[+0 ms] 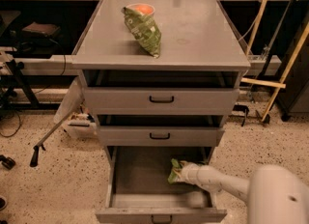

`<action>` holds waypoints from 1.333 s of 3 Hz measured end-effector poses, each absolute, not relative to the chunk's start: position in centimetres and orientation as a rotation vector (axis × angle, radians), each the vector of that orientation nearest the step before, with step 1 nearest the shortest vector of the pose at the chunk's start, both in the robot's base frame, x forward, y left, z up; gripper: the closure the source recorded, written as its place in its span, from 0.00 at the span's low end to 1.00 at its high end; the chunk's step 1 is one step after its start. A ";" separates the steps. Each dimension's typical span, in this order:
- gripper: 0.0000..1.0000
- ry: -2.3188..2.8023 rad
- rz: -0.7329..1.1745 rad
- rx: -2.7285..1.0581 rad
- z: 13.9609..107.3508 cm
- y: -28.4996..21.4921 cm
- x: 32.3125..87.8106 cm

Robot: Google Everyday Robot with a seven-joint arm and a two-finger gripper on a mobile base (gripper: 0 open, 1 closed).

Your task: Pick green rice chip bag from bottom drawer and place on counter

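Note:
The green rice chip bag is a small crumpled bright-green bag inside the open bottom drawer, right of its middle. My gripper reaches into the drawer from the right on a white arm and is shut on the bag's right side, holding it upright off the drawer floor. The counter is the grey top of the cabinet, above the two partly open upper drawers.
A darker olive-green pointed bag lies on the counter's back left, against an orange-filled cup. Wooden poles lean at the right. A stick and a box stand at the cabinet's left on the speckled floor.

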State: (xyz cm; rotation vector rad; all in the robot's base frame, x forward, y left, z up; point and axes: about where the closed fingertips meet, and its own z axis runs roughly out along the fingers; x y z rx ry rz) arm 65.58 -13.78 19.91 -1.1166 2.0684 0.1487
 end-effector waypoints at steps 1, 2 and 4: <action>1.00 1.942 -0.001 -0.955 30.7 -16.9 66.1; 1.00 1.892 -0.129 -0.816 39.8 -20.6 64.4; 1.00 1.925 -0.173 -0.742 49.4 -21.2 59.8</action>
